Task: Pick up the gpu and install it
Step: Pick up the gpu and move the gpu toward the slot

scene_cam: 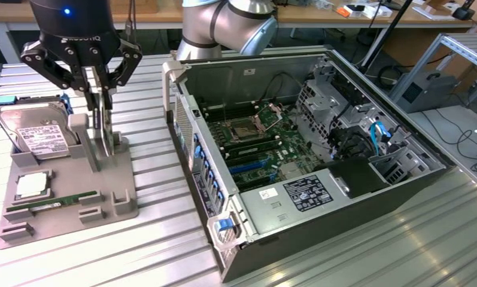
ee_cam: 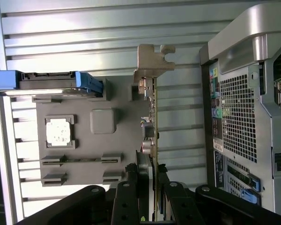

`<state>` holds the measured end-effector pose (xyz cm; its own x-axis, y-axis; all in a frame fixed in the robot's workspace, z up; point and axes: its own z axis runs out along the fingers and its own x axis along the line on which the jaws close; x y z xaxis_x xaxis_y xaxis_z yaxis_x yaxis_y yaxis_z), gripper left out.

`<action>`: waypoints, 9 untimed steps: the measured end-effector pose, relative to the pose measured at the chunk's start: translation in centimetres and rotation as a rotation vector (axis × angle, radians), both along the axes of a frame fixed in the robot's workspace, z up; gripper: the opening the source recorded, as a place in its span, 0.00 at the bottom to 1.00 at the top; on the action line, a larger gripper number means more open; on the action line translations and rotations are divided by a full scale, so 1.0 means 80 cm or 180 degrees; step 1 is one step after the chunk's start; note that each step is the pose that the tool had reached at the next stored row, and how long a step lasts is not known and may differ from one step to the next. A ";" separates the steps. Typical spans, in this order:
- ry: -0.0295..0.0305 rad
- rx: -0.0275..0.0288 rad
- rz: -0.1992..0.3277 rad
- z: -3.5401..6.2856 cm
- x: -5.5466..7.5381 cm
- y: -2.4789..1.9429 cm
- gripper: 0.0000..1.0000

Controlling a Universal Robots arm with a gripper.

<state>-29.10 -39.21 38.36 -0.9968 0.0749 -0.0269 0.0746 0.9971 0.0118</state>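
The gpu [scene_cam: 101,134] is a thin green card that hangs on edge above the grey holder [scene_cam: 118,179], at the exterior view's left. My gripper [scene_cam: 102,98] comes down from above and is shut on the card's top edge, one finger on each face. In the wrist view the gpu [ee_cam: 152,108] shows edge-on, its silver end bracket [ee_cam: 152,63] at the far end. My gripper [ee_cam: 147,180] clamps it from both sides. The card's lower edge is clear of the holder's upright posts.
The holder carries a hard drive [scene_cam: 39,134], a processor chip [scene_cam: 32,185] and a memory stick [scene_cam: 51,204]. The open computer case [scene_cam: 182,125] lies at the exterior view's right, its motherboard with blue slots [scene_cam: 250,166] exposed. The ribbed metal table [scene_cam: 142,251] lies around them.
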 end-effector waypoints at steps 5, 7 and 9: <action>0.0000 0.0000 0.0000 0.005 0.000 0.0000 0.27; 0.0000 0.0000 0.0000 0.007 0.000 0.0000 0.27; 0.0000 0.0000 0.0000 0.009 0.000 0.0000 0.27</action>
